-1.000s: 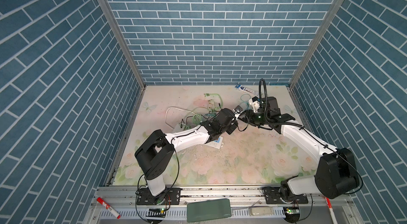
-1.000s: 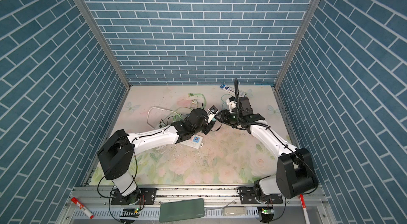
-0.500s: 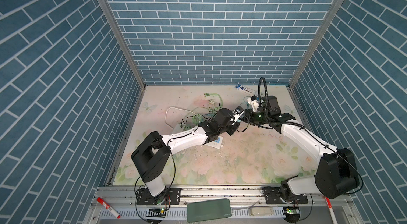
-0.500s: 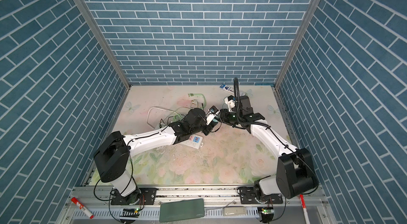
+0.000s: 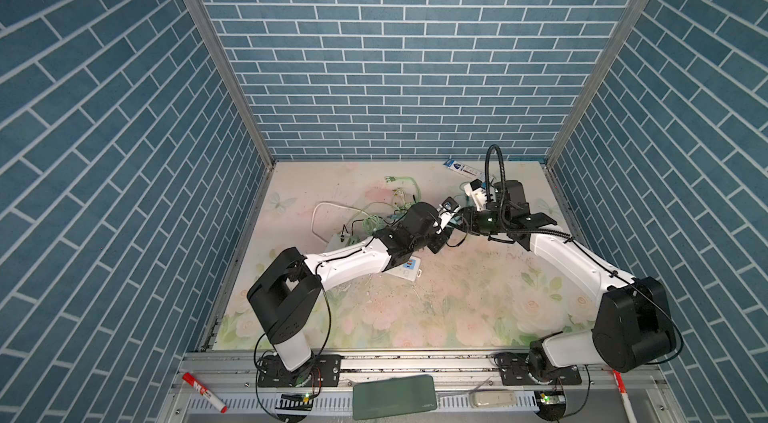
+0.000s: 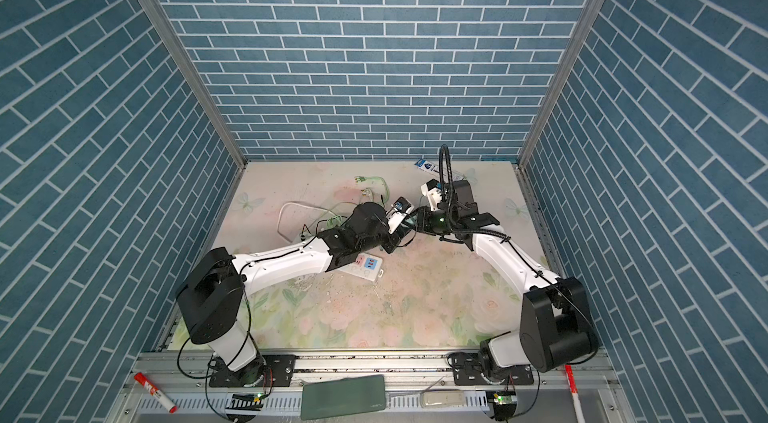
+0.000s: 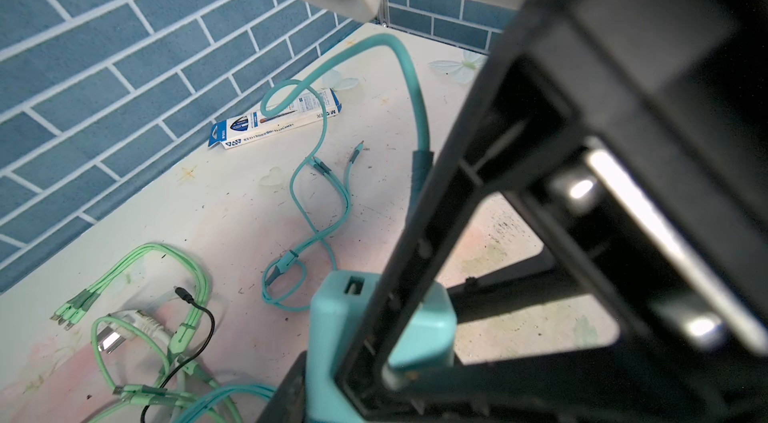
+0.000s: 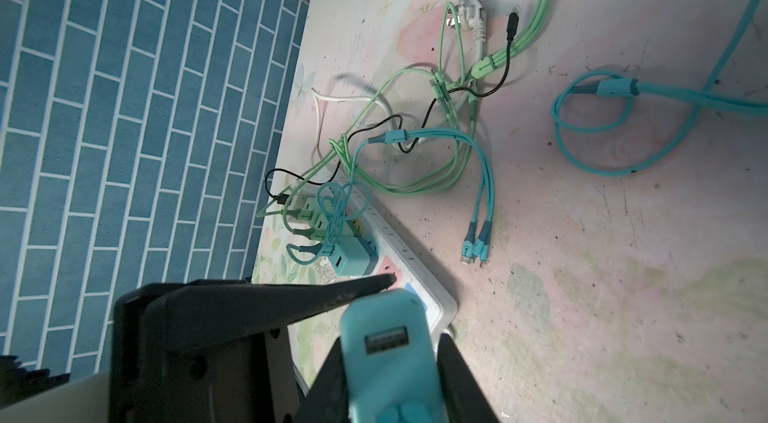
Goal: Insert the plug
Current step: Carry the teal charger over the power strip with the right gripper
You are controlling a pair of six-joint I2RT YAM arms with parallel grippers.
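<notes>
**Two end effectors meet on the teal charger plug**

In both top views the two arms reach in from the lower corners. They meet near the middle of the frame, toward the back of the worktop point(image 5: 457, 317). The left end effector point(image 5: 449, 231) and the right end effector point(image 6: 417, 222) come tip to tip there.

The teal charger plug point(image 8: 388, 362) is held between them, above the worktop. In the right wrist view it sits at the bottom middle. The right end effector's black fingers point(image 8: 453, 379) press on its two sides and pinch it. One finger of the left end effector lies along the plug's top edge. In the left wrist view the plug sits low in the frame and looks pinched by that end effector too. The right arm's finger hides part of it.

The white power strip point(image 8: 409, 258) lies flat just past the plug, with its end corner close by. Two more chargers sit in its far sockets. In both top views the strip pokes out from under the left arm.

Loose green cables point(image 8: 457, 109) and a teal cable point(image 8: 602, 88) crowd the worktop behind the strip. A pencil box point(image 7: 274, 125) lies along the bottom edge of the back wall.

In the lower middle of both top views, the flowered worktop is wide open up to the metal rail.
</notes>
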